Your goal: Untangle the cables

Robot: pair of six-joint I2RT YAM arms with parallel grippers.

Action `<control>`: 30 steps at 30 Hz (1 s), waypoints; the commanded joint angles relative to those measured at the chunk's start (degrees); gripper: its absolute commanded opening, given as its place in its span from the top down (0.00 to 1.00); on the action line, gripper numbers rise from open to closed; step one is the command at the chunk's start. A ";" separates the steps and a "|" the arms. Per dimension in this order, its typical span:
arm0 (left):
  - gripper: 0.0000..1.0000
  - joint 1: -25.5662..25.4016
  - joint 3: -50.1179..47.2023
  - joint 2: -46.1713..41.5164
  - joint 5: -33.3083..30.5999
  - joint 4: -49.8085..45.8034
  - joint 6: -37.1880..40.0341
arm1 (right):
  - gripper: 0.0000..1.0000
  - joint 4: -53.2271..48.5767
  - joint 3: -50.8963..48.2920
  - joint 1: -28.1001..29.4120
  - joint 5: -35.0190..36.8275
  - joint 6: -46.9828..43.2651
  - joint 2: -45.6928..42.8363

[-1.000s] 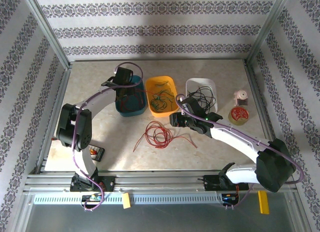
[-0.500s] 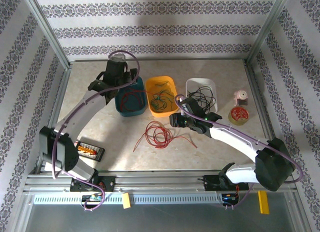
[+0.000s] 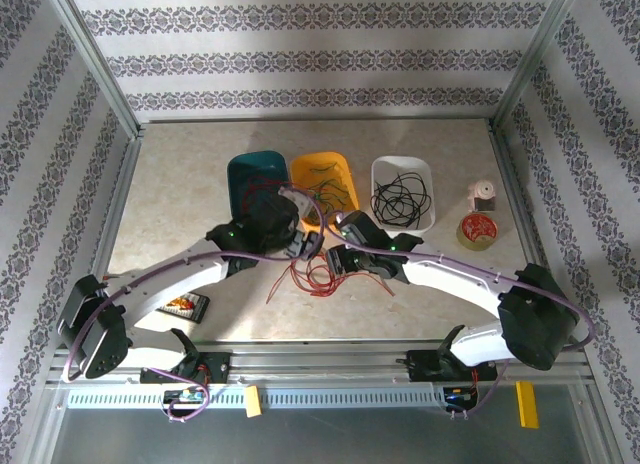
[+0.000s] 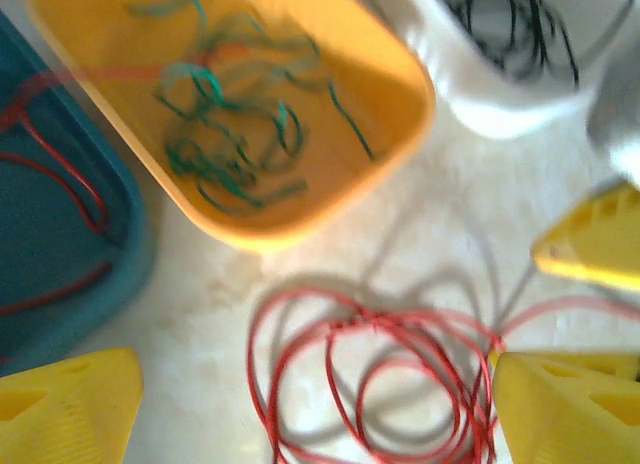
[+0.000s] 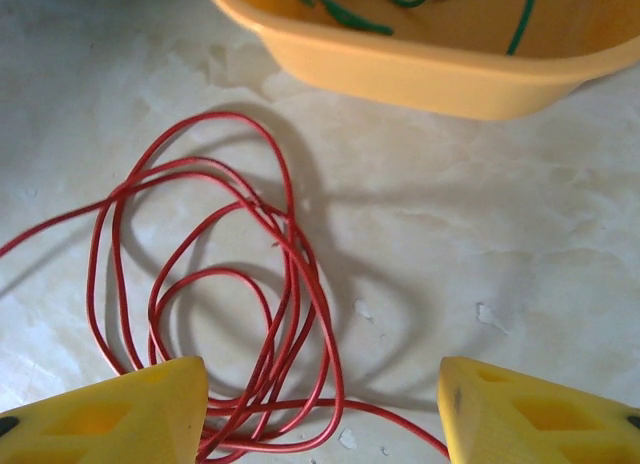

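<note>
Beige marbled table [image 3: 180,174], worn specks on the surface. Three bins sit in a row at mid-table, touching or just beside each other: teal bin [image 3: 243,170] on the left, orange bin [image 3: 326,165] in the middle, white bin [image 3: 400,163] on the right. Red cable [image 3: 311,276] lies in a loose coil on the bare tabletop, just in front of the orange bin. Tape roll [image 3: 478,230] and a small pink-white object [image 3: 483,195] sit near the right edge. Small dark tray [image 3: 186,306] with orange pieces sits near left front.
</note>
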 commanded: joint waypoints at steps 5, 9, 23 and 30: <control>0.10 -2.51 -4.91 0.67 -0.47 1.31 -1.16 | 0.38 -2.83 -2.79 1.02 0.56 -2.10 0.53; 0.10 -2.59 -5.34 2.70 -2.05 1.84 -1.45 | 0.37 -3.13 -2.93 0.94 1.44 -1.05 0.36; 0.10 -2.77 -4.93 7.46 -1.39 3.19 -1.78 | 0.37 -4.97 -2.25 -1.29 -7.99 -1.77 2.65; 0.10 -2.86 -5.50 8.92 -2.14 4.15 -2.72 | 0.38 -5.30 -1.17 -0.21 -7.20 -2.29 4.47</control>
